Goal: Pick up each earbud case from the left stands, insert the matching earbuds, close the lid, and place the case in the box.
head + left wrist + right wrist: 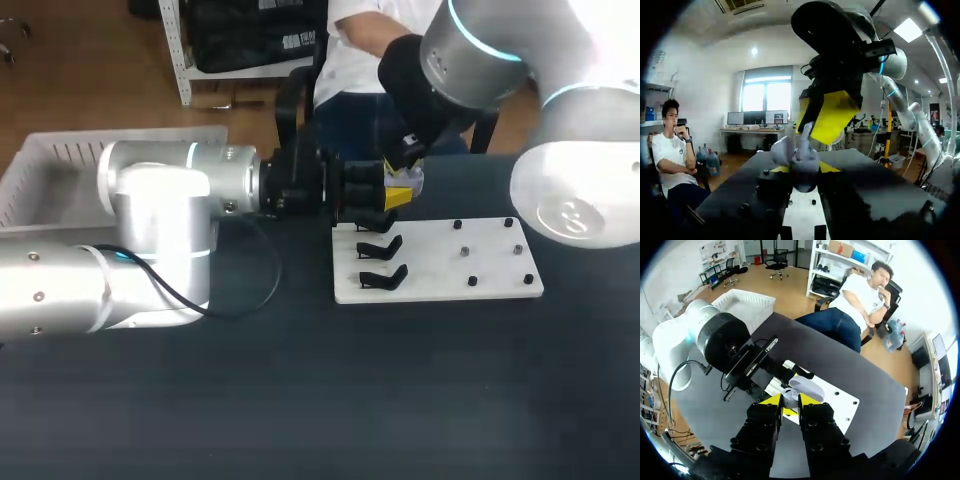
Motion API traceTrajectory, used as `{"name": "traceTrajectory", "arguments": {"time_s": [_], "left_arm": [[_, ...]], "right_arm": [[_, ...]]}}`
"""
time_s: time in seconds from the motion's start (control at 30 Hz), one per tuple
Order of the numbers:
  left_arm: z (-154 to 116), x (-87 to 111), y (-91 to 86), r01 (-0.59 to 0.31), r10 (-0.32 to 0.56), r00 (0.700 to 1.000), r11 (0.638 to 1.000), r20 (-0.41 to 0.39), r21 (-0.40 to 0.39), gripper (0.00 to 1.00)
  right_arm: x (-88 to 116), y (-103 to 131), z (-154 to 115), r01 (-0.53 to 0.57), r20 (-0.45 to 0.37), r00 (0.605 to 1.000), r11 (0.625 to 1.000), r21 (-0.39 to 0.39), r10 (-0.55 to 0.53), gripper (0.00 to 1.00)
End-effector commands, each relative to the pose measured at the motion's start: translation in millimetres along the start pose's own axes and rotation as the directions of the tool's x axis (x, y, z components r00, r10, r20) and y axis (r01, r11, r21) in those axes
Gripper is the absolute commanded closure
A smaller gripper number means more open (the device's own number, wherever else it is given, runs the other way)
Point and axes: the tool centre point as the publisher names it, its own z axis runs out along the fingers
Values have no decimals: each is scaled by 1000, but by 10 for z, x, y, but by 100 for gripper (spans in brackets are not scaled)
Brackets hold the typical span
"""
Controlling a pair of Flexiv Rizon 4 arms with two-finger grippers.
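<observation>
Left hand (804, 169) clenched on the open earbud case (796, 156) — right hand (790, 402) just above it.
Right hand's yellow tips pinch a white earbud (789, 396) at the case's mouth, above the far edge of the white board (440, 262) on the surface (300, 400); black stands (382, 277) sit at the board's left side — the white box (40, 175) well apart.

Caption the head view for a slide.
The left end effector holds the case over the board; the right end effector hangs just above it.
</observation>
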Motion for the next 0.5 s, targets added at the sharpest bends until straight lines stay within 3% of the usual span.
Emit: {"name": "traceTrajectory", "arguments": {"time_s": [0.03, 0.5], "left_arm": [[1, 3, -18, -4, 4, 1000, 1000, 4, -7, 100], [1, 3, -18, -4, 4, 1000, 1000, 4, -7, 100]], "right_arm": [[-14, -9, 29, 2, -1, 1000, 1000, -1, -2, 100], [5, -21, 16, 8, -1, 1000, 1000, -6, -8, 100]]}}
